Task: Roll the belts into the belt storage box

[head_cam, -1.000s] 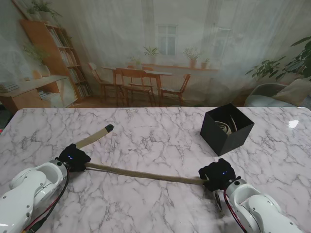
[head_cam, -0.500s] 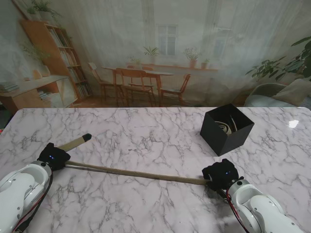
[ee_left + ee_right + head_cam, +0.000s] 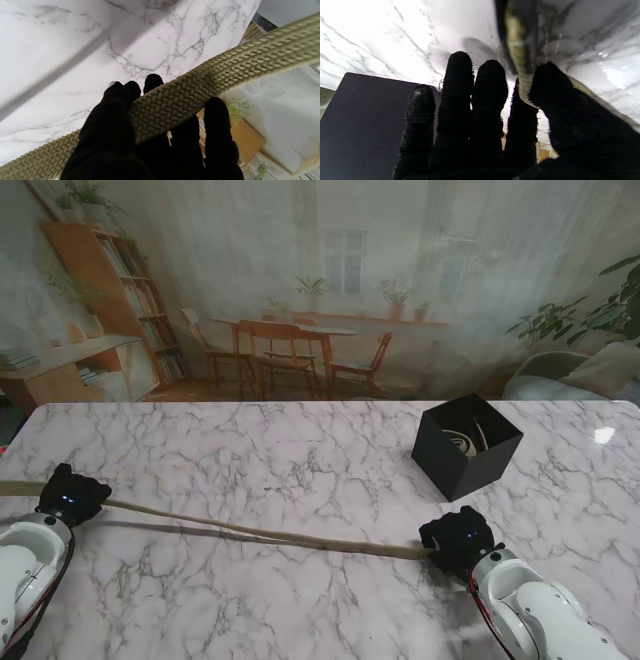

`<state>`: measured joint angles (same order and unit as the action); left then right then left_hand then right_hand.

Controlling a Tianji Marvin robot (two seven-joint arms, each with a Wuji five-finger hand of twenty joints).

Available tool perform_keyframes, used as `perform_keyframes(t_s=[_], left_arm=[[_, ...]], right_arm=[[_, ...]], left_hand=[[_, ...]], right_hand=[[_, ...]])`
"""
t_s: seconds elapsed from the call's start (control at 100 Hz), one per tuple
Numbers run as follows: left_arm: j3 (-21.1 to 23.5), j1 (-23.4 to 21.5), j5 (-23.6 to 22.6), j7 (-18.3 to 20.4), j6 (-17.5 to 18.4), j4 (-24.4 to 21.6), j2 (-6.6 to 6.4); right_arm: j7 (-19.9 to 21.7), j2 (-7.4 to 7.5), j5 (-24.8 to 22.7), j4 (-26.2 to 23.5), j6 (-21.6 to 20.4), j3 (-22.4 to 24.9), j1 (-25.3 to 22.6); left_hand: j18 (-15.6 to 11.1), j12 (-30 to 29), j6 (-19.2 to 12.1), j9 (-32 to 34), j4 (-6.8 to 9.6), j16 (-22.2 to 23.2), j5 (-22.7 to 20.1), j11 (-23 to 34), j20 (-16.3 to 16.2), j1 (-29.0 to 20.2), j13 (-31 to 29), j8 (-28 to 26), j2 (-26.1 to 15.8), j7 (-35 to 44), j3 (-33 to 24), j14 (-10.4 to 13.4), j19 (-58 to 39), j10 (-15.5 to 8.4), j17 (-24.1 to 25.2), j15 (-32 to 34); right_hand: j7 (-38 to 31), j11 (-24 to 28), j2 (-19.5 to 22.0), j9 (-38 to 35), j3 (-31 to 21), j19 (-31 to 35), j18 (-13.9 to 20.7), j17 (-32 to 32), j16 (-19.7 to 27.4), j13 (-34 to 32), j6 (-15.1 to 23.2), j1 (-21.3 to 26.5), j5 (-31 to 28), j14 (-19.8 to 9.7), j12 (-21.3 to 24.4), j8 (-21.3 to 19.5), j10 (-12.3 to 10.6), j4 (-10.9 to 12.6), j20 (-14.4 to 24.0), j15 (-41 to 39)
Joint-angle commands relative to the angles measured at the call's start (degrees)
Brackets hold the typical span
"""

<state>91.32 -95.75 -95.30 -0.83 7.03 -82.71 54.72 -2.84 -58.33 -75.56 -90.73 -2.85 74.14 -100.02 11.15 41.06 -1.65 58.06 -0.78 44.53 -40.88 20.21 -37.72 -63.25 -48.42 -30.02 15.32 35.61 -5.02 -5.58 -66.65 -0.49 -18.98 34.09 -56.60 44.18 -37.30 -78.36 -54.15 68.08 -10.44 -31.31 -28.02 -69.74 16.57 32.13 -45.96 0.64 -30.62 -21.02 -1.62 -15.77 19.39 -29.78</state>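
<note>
Holding the woven belt (image 3: 270,534) stretched between my left hand (image 3: 68,495) and right hand (image 3: 457,542), both clenched on it, I judge even tension necessary before rolling it toward the belt storage box (image 3: 466,445) just beyond my right hand.

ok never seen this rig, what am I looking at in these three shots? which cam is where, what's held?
It is a two-armed robot with gloved five-finger hands. The wide shot comes from a camera on its stand, looking down at a marble table. The other two are wrist cameras looking along the fingers, shown upside down. On the table sits a black belt storage box with a coiled belt inside. A tan woven belt stretches between the hands: the left hand grips it near one end, the right hand the other end. The left wrist view shows the weave across the fingers.
</note>
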Motion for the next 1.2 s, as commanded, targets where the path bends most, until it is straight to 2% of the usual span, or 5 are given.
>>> perform_keyframes(t_s=[0.0,0.27,0.46,0.91,1.19], left_arm=[[-1.84,0.76,0.65,2.12,-0.7,1.67,-0.08],[-8.95,4.12,4.95,6.53,-3.64,6.2,0.0],[-9.68,4.71,8.58,3.57,-3.6,7.07,0.32],[-1.8,-1.26,7.4,-2.49,2.68,-5.32,1.46],[-1.51,-2.62,7.81,-4.83,6.74,-12.85,2.05]], right_arm=[[0.12,0.12,0.28,0.79,0.58,-0.22,0.1],[-0.89,-0.03,1.53,2.11,1.78,-1.8,1.32],[-1.13,-0.04,1.72,2.38,1.88,-2.11,1.6],[-7.59,-0.48,1.63,4.77,5.69,-3.95,3.22],[-11.43,-0.69,0.04,7.14,13.18,-7.72,5.37]], left_hand=[[-0.2,-1.59,1.23,-0.28,0.03,0.4,-1.03,2.53,0.09,-2.44,-0.7,0.63,-2.08,1.01,0.81,-3.83,-0.53,1.01,0.25,2.3],[0.32,-11.47,3.82,-5.23,-0.21,-0.43,0.82,4.81,0.02,4.24,1.85,0.06,-6.11,-4.78,4.9,-4.9,0.74,3.67,2.06,0.39],[0.2,-12.98,5.51,-7.57,-0.01,-1.07,3.33,3.39,-0.03,7.67,3.16,1.42,-5.9,-12.73,5.18,-4.74,1.28,3.9,2.47,-0.94],[2.58,-15.12,5.06,-10.69,-0.31,-5.39,1.86,-0.17,3.54,9.85,6.45,-1.0,-8.56,-13.44,5.61,-5.62,10.03,5.65,6.47,-7.58],[3.56,-15.72,4.62,-10.91,-0.31,-6.62,1.45,-1.14,4.16,9.69,7.15,-1.69,-8.96,-13.72,5.69,-5.78,11.99,5.56,7.63,-9.06]], right_hand=[[-3.45,2.23,1.75,-3.33,-3.89,1.25,0.67,-0.22,-0.56,-1.65,2.23,4.3,-0.89,-1.98,-0.39,-0.92,0.9,0.55,0.05,-1.89],[0.69,1.5,4.85,-3.71,-1.51,2.28,-1.07,-0.08,-0.8,-2.02,-4.68,2.49,1.58,-0.89,0.22,5.8,0.43,0.4,0.41,-2.55],[-0.42,0.87,4.31,-5.02,-1.71,2.77,-1.43,-0.51,-0.95,-2.86,-5.4,3.02,-1.32,-0.93,0.88,6.49,0.2,0.78,0.56,-3.14],[-1.6,2.78,4.11,-5.32,-2.88,3.87,-1.44,-1.02,-1.32,-3.96,-5.59,3.8,-1.64,-0.67,0.36,5.4,0.13,0.53,0.91,-4.59],[-1.1,8.57,4.58,-5.41,-3.13,5.64,-1.73,-3.25,-1.9,-5.91,-13.87,3.46,-4.13,-0.22,0.0,8.52,0.97,0.33,1.2,-10.65]])
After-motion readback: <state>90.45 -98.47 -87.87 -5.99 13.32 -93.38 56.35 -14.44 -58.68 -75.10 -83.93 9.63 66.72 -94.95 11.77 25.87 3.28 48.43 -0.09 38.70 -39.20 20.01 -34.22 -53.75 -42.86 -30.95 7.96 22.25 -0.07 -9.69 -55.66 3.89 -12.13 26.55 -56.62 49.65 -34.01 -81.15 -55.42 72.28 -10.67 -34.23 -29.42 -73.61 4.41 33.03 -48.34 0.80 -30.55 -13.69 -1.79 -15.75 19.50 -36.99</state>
